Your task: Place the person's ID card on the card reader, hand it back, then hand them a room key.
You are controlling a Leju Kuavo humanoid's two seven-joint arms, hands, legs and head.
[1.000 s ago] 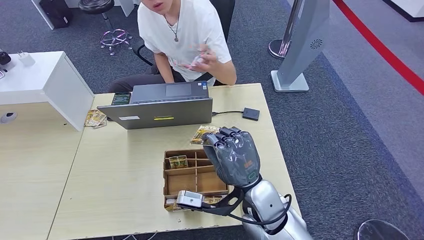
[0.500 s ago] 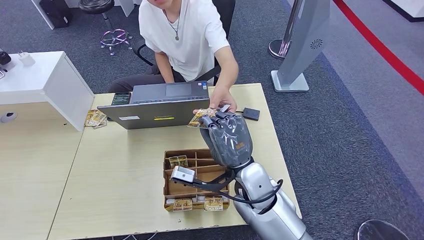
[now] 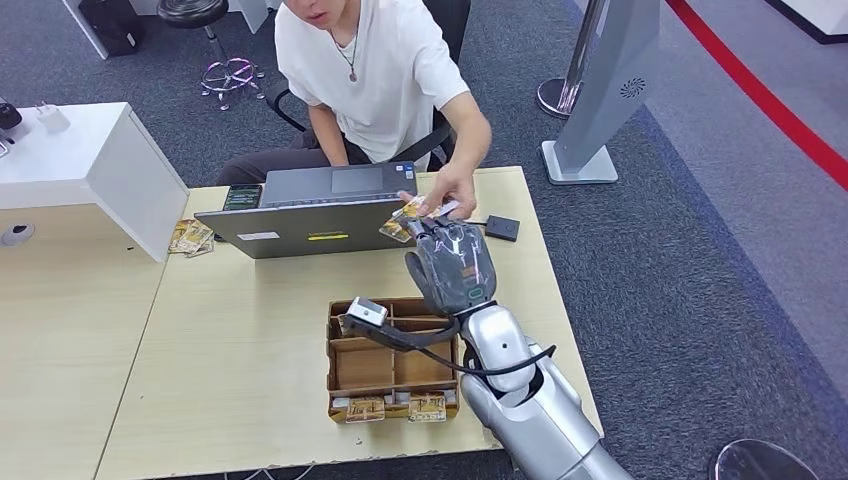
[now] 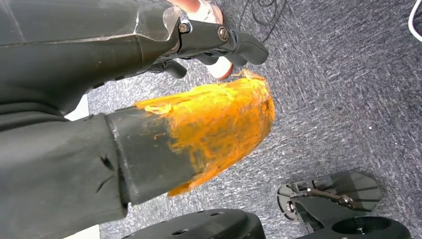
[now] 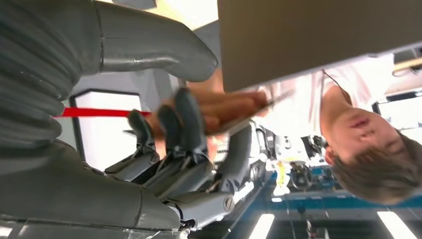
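Head view: the right hand reaches far over the table, its fingers open at a card that the person's hand grips, beside the laptop.
Left wrist view: the left hand hangs above carpet, grasp unclear.
Right wrist view: dark fingers meet the person's fingers.

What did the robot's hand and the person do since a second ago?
The robot's right hand reached forward across the pale wooden table, carrying the yellow patterned card from above the brown cardboard divider box toward the grey laptop. The person's hand came down from chest height and now touches the card at the robot's fingers. The laptop, box and small black card reader stayed put.
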